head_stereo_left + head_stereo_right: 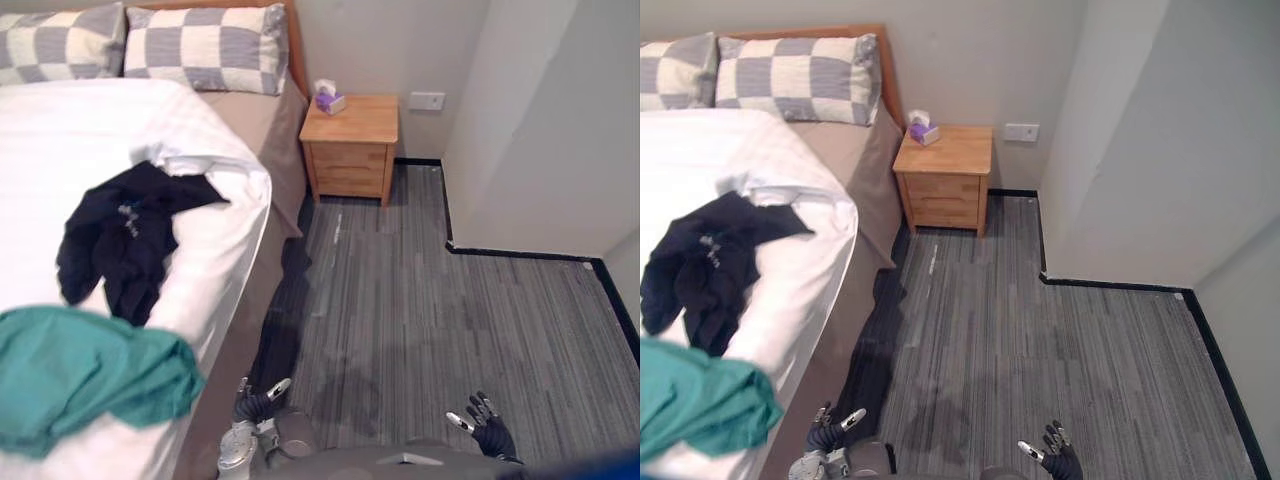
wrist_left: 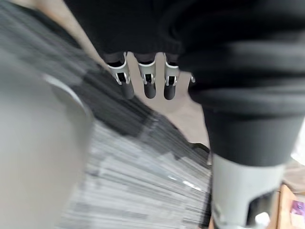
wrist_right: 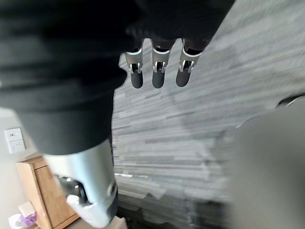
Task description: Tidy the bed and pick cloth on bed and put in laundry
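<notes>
A black garment (image 1: 125, 235) lies crumpled on the white duvet (image 1: 60, 140) of the bed, near its right edge. A teal cloth (image 1: 85, 375) is bunched closer to me at the bed's near corner. My left hand (image 1: 258, 402) hangs low beside the bed's side, fingers (image 2: 147, 81) straight and holding nothing. My right hand (image 1: 487, 425) hangs low over the grey floor, fingers (image 3: 158, 71) relaxed and empty. Both hands are well apart from the clothes.
Two checked pillows (image 1: 205, 48) lie at the head of the bed. A wooden nightstand (image 1: 350, 145) with a small tissue box (image 1: 329, 99) stands by the wall. Grey striped floor (image 1: 440, 310) stretches right of the bed, bounded by white walls (image 1: 540, 120).
</notes>
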Robot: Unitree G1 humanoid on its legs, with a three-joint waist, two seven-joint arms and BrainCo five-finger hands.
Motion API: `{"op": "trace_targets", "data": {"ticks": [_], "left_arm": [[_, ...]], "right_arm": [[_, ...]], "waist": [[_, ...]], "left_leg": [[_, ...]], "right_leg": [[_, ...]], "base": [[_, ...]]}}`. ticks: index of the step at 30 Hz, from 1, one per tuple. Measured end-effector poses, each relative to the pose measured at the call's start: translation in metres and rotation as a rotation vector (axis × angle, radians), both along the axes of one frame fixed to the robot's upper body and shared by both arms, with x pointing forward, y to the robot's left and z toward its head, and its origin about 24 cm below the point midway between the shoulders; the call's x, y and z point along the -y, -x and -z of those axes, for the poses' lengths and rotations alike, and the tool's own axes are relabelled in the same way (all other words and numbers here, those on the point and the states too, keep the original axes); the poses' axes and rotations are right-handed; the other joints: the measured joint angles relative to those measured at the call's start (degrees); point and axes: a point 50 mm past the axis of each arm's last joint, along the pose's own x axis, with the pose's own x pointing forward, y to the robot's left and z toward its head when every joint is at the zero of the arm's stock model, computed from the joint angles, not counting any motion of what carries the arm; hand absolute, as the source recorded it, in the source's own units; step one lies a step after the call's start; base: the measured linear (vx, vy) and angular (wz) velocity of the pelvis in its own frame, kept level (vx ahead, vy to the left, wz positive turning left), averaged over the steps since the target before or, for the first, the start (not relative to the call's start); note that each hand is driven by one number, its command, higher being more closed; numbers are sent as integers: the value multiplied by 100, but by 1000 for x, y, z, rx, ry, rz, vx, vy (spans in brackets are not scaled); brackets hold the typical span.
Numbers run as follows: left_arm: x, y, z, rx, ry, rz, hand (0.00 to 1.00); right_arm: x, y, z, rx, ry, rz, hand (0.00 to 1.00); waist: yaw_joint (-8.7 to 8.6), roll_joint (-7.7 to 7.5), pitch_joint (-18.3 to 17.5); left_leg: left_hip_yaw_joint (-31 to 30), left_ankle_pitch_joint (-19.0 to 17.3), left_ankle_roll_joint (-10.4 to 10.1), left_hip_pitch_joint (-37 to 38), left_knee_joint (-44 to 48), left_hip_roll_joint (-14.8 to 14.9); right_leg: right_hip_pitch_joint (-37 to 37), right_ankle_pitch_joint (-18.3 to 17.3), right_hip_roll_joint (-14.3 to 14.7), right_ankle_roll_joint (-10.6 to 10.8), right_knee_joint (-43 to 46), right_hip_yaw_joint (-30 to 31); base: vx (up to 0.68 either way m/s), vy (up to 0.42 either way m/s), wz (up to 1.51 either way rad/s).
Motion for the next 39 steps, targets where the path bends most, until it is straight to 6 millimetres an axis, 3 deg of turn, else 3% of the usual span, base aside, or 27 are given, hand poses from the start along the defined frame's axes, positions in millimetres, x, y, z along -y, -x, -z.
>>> {"op": "trace_targets", "data": {"ticks": [1, 2, 3, 4, 6, 9, 10, 11, 12, 14, 15, 17, 19, 21, 22, 23, 24, 25, 28, 33, 37, 39], "left_arm": [[-1, 0, 0, 7, 0, -11, 0], [-1, 0, 0, 8, 2, -15, 0], [-11, -2, -2, 10, -29, -12, 0], [-12, -5, -3, 21, -28, -14, 0], [-8, -14, -6, 50, -18, 0, 0], [-5, -10, -3, 32, 1, 19, 0], [-3, -8, -2, 18, -1, 47, 0], [1, -5, 0, -4, 2, 92, 0], [3, -8, 0, -2, 7, 118, 0], [-2, -1, 4, -45, 3, 139, 0], [-5, 4, 7, -78, 10, 130, 0], [-3, 5, 9, -104, 30, 123, 0], [4, 2, 10, -111, 58, 121, 0], [6, 2, 11, -115, 65, 119, 0], [6, 2, 11, -128, 65, 129, 0], [6, 3, 12, -134, 60, 135, 0], [6, 4, 12, -146, 53, 147, 0], [9, 6, 14, -159, 67, 134, 0], [28, 0, 13, -133, 107, 165, 0], [22, 7, 14, -133, 124, 55, 0], [11, 10, 12, -111, 125, -20, 0], [10, 8, 11, -98, 118, -11, 0]], "right_arm": [[-2, -1, -1, 16, 1, -20, 0], [-2, -2, -1, 20, 0, -26, 0], [-14, -3, 1, 20, -36, -31, 0], [-20, -4, 1, 33, -56, -34, 0], [-31, -8, 1, 46, -91, -58, 0], [-28, -7, 2, 32, -89, -17, 0], [-24, -4, 3, 17, -83, 19, 0], [-14, 5, 4, -4, -60, 63, 0], [-16, 8, 6, -22, -64, 73, 0], [-14, 11, 6, -23, -66, 84, 0], [-10, 11, 5, -13, -62, 96, 0], [-7, 13, 4, -8, -61, 121, 0], [-1, 17, 3, 13, -61, 166, 0], [2, 13, 1, 31, -56, 156, 0], [3, 10, 1, 42, -74, 136, 0], [1, 7, 1, 40, -95, 120, 0], [-2, 1, 2, 33, -130, 97, 0], [2, -5, 1, 34, -143, 86, 0], [3, -30, -3, 46, -133, 20, 0], [-14, -39, 0, -11, -93, -127, 0], [-18, -33, 4, -71, -3, -236, 0], [-15, -31, 6, -101, 40, -265, 0]], "waist": [[0, 32, -20], [26, 8, -20], [-21, -279, -152], [-28, -360, -209], [45, -403, -241], [199, -394, -279], [181, -374, -329], [147, -244, -424], [84, -281, -412], [-87, -376, -466], [-134, -377, -451], [-181, -332, -445], [-195, -209, -403], [-202, -180, -376], [-216, -158, -355], [-198, -162, -353], [-171, -158, -343], [-161, 7, -349], [-198, 168, -250], [-159, 102, -358], [-144, 41, -431], [-127, 33, -431]], "left_leg": [[228, 611, 290, -15, -1376, -121], [271, 873, 614, -41, -1519, -157], [434, 802, 639, 67, -1710, -456], [433, 785, 678, 77, -1797, -557], [593, 755, 771, 8, -1764, -630], [813, 699, 959, 588, -2168, -902], [778, 615, 925, 875, -2391, -1041], [614, 277, 932, 1280, -2793, -1153], [505, 239, 931, 1472, -2933, -1326], [290, 118, 921, 1856, -3055, -1477], [222, 72, 864, 2211, -3143, -1438], [110, 46, 818, 2546, -3242, -1286], [-97, -41, 658, 2834, -3326, -945], [-325, -150, 473, 2973, -3347, -746], [-482, -241, 328, 3133, -3381, -599], [-542, -294, 237, 3211, -3388, -532], [-620, -401, 62, 3321, -3361, -409], [-632, -460, -30, 3377, -3274, -146], [-659, -164, -182, 3438, -3231, 25], [-1124, 305, -199, 3254, -3044, 207], [-1188, 585, -58, 2383, -2156, 426], [-657, 582, -103, 2096, -1958, 510]], "right_leg": [[143, -102, -79, 239, -16, -55], [194, -136, -116, 304, -22, -66], [233, -99, -382, 481, -50, -207], [209, 100, -476, 557, -118, -327], [272, 731, -521, 646, -375, -379], [409, 1452, -621, 676, -20, -354], [201, 1611, -688, 732, 705, -354], [-328, 2020, -725, 714, 2094, -347], [-733, 2142, -886, 683, 3056, -288], [-1537, 1616, -988, 501, 4537, -232], [-1931, 1119, -851, 490, 4839, -261], [-2242, 677, -647, 497, 4564, -426], [-2589, 350, -472, 443, 3464, -774], [-2736, 386, -472, 450, 2445, -856], [-2661, 621, -498, 493, 1523, -820], [-2601, 882, -511, 476, 975, -727], [-2402, 1719, -497, 589, 415, -665], [-2179, 1797, -296, 530, 379, -893], [-2173, 1130, -319, 332, 1097, -1016], [-1839, 456, -409, 265, 1229, -1549], [-1187, 475, -437, 245, 509, -2601], [-764, 566, -510, 167, 218, -3341]], "base": [[549, 238, -52], [654, 282, -15], [434, 183, 21], [522, 241, 39], [476, 278, 41], [415, 270, 29], [428, 257, 52], [416, 227, 67], [289, 143, 71], [320, 44, 60], [421, 17, 44], [366, -47, 43], [356, -141, 62], [361, -235, 57], [397, -335, 60], [489, -430, 57], [427, -370, 41], [390, -355, 44], [294, -302, 63], [149, -255, 70], [94, -206, 135], [108, -88, 161]]}}
